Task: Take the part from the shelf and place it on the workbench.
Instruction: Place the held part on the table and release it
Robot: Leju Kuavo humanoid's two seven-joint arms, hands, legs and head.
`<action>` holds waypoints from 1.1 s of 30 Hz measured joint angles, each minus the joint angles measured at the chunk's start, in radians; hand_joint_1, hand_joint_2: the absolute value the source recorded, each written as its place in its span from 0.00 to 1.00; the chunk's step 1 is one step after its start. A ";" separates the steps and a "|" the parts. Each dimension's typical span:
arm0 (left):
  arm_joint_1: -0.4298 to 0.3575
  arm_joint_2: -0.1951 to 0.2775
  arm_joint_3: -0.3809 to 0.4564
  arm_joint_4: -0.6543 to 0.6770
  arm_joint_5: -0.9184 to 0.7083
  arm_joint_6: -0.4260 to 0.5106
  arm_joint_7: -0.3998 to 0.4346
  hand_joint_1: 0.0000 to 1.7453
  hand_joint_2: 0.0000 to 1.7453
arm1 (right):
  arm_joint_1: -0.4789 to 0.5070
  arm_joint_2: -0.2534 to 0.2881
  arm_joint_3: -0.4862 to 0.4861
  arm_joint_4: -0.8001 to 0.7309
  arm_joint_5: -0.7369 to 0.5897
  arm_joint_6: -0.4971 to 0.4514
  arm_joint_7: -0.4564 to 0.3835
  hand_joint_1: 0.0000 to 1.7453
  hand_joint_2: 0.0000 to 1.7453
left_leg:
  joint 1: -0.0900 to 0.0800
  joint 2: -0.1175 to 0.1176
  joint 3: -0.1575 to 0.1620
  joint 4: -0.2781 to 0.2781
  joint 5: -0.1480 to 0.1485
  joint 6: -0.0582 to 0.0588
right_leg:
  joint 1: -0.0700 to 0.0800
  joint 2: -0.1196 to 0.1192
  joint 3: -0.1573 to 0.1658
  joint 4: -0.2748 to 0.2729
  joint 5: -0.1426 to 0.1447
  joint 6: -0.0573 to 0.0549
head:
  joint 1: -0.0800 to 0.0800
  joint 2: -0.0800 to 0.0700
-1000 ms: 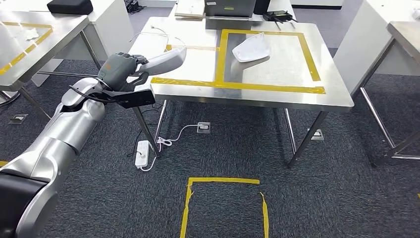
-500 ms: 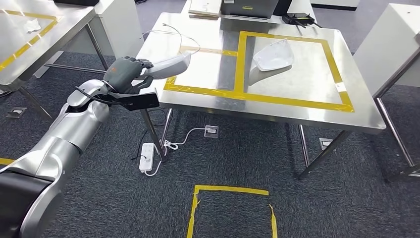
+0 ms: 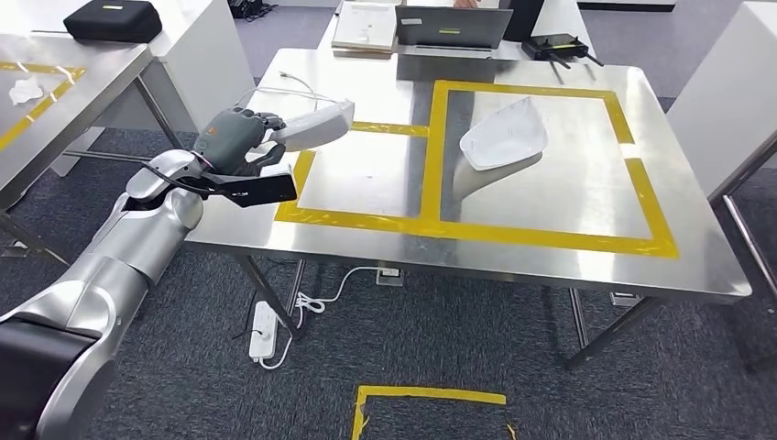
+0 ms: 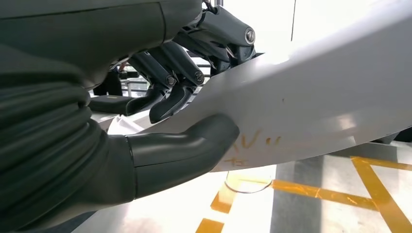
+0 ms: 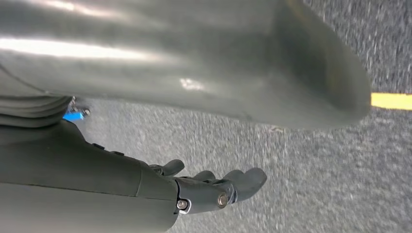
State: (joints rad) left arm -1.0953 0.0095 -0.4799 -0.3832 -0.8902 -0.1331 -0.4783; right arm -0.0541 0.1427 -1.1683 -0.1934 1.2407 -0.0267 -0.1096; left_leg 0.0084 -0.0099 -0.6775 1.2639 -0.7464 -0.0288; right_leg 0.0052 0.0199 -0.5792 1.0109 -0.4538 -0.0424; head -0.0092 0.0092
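Observation:
My left hand [image 3: 236,137] grips a long white moulded part [image 3: 316,125] by one end, holding it over the left edge of the steel workbench [image 3: 385,240]. The part's free end points toward the left yellow-taped square [image 3: 359,174]. Up close, the thumb [image 4: 180,148] presses under the white part [image 4: 311,107] and the dark fingers [image 4: 170,94] wrap over it. A second white part [image 3: 504,136] lies in the right taped square. My right hand [image 5: 209,191] hangs beside my body over the carpet, fingers loosely extended, holding nothing.
A laptop [image 3: 454,26], a flat box [image 3: 365,26] and a black router [image 3: 561,46] sit along the bench's far edge, with a white cable [image 3: 289,89] near the part. Another steel table [image 3: 55,92] with a black case [image 3: 112,20] stands to the left. A power strip [image 3: 263,330] lies on the carpet.
The camera has moved closer to the workbench, which now sits larger and lower in view. My left hand, still holding the white part, now reaches over the bench's left edge.

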 joint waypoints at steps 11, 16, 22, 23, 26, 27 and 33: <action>0.037 0.007 -0.003 0.040 0.013 0.019 0.025 1.00 1.00 | 0.000 0.008 -0.001 -0.001 0.017 -0.003 0.006 0.00 0.00 | -0.008 0.001 0.072 -0.261 0.324 0.052 | 0.001 -0.007 -0.043 0.219 -0.059 0.048 | 0.007 0.000; 0.085 -0.010 -0.003 0.065 0.019 0.045 0.047 1.00 1.00 | 0.002 0.007 -0.004 -0.001 0.005 -0.015 0.012 0.00 0.00 | 0.001 -0.009 0.162 -0.262 0.248 0.041 | -0.017 -0.015 -0.160 0.176 -0.175 0.066 | 0.013 0.000; 0.107 -0.031 -0.002 0.076 0.023 0.060 0.050 1.00 1.00 | -0.004 0.007 -0.006 -0.001 0.004 -0.015 0.010 0.00 0.00 | 0.001 -0.015 0.217 -0.241 0.173 0.004 | -0.012 -0.018 -0.146 0.012 0.113 0.032 | 0.014 0.000; 0.107 -0.031 -0.002 0.075 0.024 0.062 0.047 1.00 1.00 | -0.006 0.007 -0.006 -0.001 0.005 -0.015 0.009 0.00 0.00 | 0.003 -0.012 0.215 -0.225 0.174 -0.001 | -0.012 -0.017 -0.138 0.011 0.106 0.023 | 0.013 0.000; 0.111 -0.032 -0.002 0.077 0.024 0.064 0.040 1.00 1.00 | -0.009 0.004 -0.007 -0.001 0.007 -0.014 0.004 0.00 0.00 | 0.004 -0.003 0.141 -0.094 0.127 -0.007 | -0.010 -0.015 -0.113 0.007 0.085 -0.001 | 0.006 0.000; 0.116 -0.032 -0.001 0.078 0.025 0.064 0.037 1.00 1.00 | -0.010 0.003 -0.007 -0.001 0.008 -0.013 0.003 0.00 0.00 | 0.004 -0.002 0.101 -0.037 0.098 -0.009 | -0.007 -0.014 -0.106 0.007 0.077 -0.005 | 0.005 0.000; 0.136 -0.031 0.000 0.083 0.005 0.112 0.011 1.00 1.00 | -0.009 0.003 -0.007 -0.001 0.014 -0.006 0.002 0.00 0.00 | -0.014 0.002 0.065 -0.169 0.241 0.024 | 0.007 -0.007 -0.073 0.014 0.045 -0.007 | 0.004 0.000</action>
State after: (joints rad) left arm -0.9595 -0.0216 -0.4795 -0.3003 -0.8854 -0.0210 -0.4669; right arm -0.0630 0.1456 -1.1749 -0.1946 1.2552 -0.0322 -0.1077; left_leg -0.0059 -0.0078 -0.6125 1.0944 -0.5054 -0.0047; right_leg 0.0122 0.0131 -0.6520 1.0246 -0.4088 -0.0491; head -0.0050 0.0092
